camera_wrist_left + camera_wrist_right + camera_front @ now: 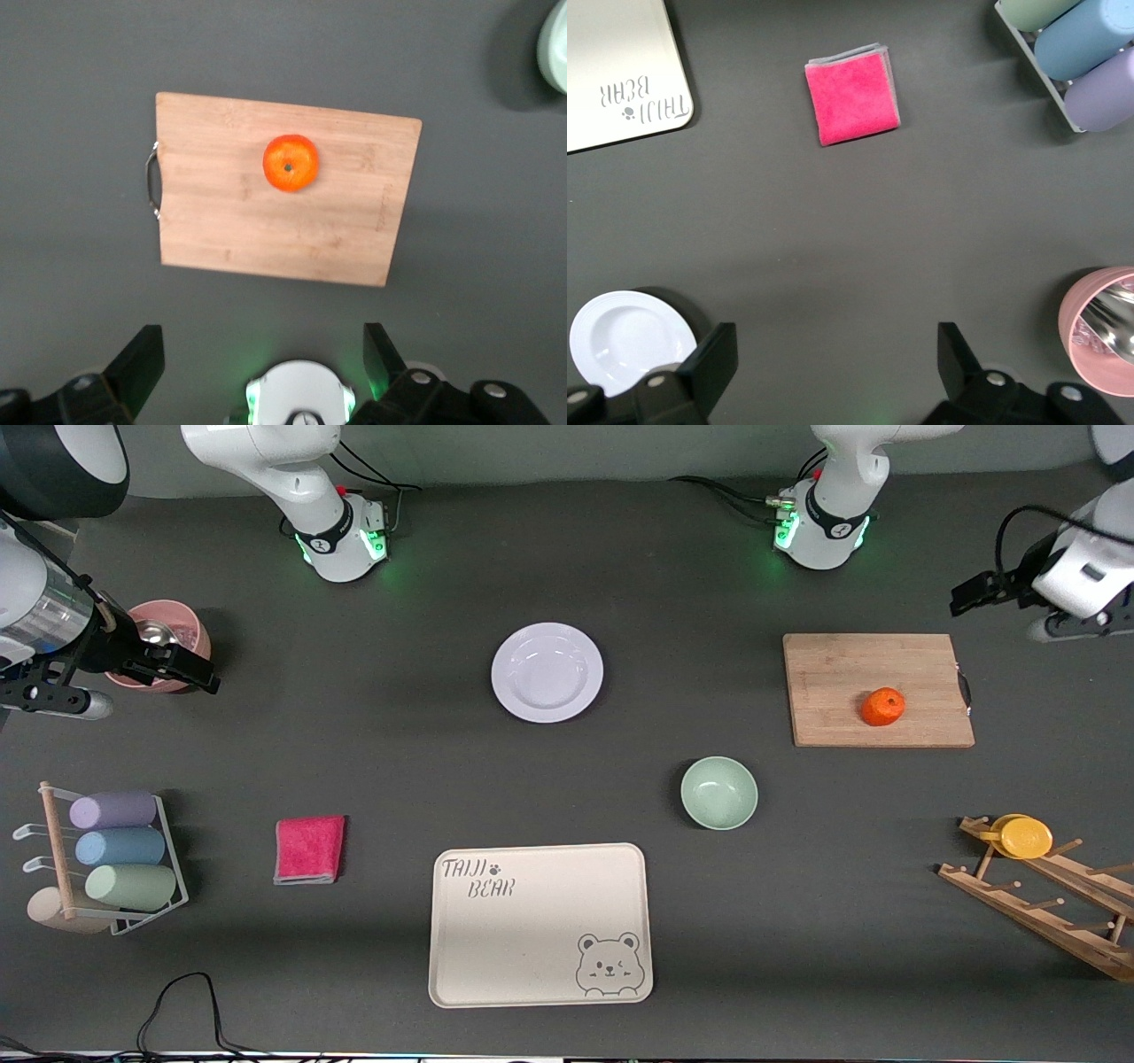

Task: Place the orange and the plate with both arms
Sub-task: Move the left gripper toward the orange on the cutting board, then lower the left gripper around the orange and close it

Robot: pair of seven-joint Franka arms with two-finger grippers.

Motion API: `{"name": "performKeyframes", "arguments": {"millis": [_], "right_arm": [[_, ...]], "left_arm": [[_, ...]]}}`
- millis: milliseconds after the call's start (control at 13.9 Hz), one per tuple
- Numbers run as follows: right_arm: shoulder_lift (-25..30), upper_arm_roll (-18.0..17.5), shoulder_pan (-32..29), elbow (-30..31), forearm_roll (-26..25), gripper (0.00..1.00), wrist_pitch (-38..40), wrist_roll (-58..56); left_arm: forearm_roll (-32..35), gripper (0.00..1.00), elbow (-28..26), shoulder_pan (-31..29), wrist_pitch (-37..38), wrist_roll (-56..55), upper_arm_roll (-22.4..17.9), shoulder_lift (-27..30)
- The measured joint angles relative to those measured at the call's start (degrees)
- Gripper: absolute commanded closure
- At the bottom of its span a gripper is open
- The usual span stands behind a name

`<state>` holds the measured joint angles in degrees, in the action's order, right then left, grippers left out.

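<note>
**Both arms raised, orange and plate untouched**

Nearest the front camera lies the cream bear tray (540, 925), with a pink cloth (309, 849) beside it toward the right arm's end and a pale green bowl (718, 792) a little farther from the camera toward the left arm's end.

Up in the air at its own end of the table, the left gripper (264, 361) hangs with its fingers spread wide and nothing between them. In the left wrist view the wooden cutting board (283, 189) lies just ahead of those fingertips, and the orange (291, 163) sits on the board, well apart from the gripper.

At the opposite end, the right gripper (837, 361) hangs beside the pink cup (163, 643), its fingers likewise spread and empty. The plate (547, 671) rests flat on the table midway between the two grippers, well apart from both; the right wrist view catches it just beside one fingertip's edge. A rack of pastel cups (124, 849) stands near the cloth.
</note>
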<state>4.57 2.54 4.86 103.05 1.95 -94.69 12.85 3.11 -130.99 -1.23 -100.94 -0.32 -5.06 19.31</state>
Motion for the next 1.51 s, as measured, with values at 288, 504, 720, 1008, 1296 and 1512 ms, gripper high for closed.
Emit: {"name": "performKeyframes", "arguments": {"millis": [288, 504, 720, 1008, 1296, 1512], "right_arm": [[-0.4, 0.0, 0.0, 1.8, 3.1, 0.00, -2.0, 0.0], [-0.8, 0.0, 0.0, 2.7, 3.8, 0.00, -3.0, 0.0], [-1.4, 0.0, 0.0, 3.6, 5.2, 0.00, -4.3, 0.0], [-2.7, 0.0, 0.1, 4.3, 9.0, 0.00, -5.0, -4.1], [-4.3, 0.1, 0.1, 4.3, 11.0, 0.00, -5.6, -5.5], [-5.0, 0.1, 0.1, 4.3, 11.4, 0.00, -5.9, -5.7]], "left_arm": [[0.0, 0.00, -10.8, 0.0, -17.1, 0.1, 0.0, -5.0], [0.0, 0.00, -12.6, 0.0, -25.1, 0.1, 0.0, -11.8], [0.0, 0.00, -14.2, 0.0, -32.5, 0.1, 0.0, -16.7], [0.0, 0.00, -15.4, 0.0, -40.1, 0.1, 0.0, -22.3], [0.0, 0.00, -15.9, 0.0, -44.6, 0.1, 0.0, -26.1], [0.0, 0.11, -15.9, 0.0, -44.9, 0.1, 0.0, -26.7]]}}
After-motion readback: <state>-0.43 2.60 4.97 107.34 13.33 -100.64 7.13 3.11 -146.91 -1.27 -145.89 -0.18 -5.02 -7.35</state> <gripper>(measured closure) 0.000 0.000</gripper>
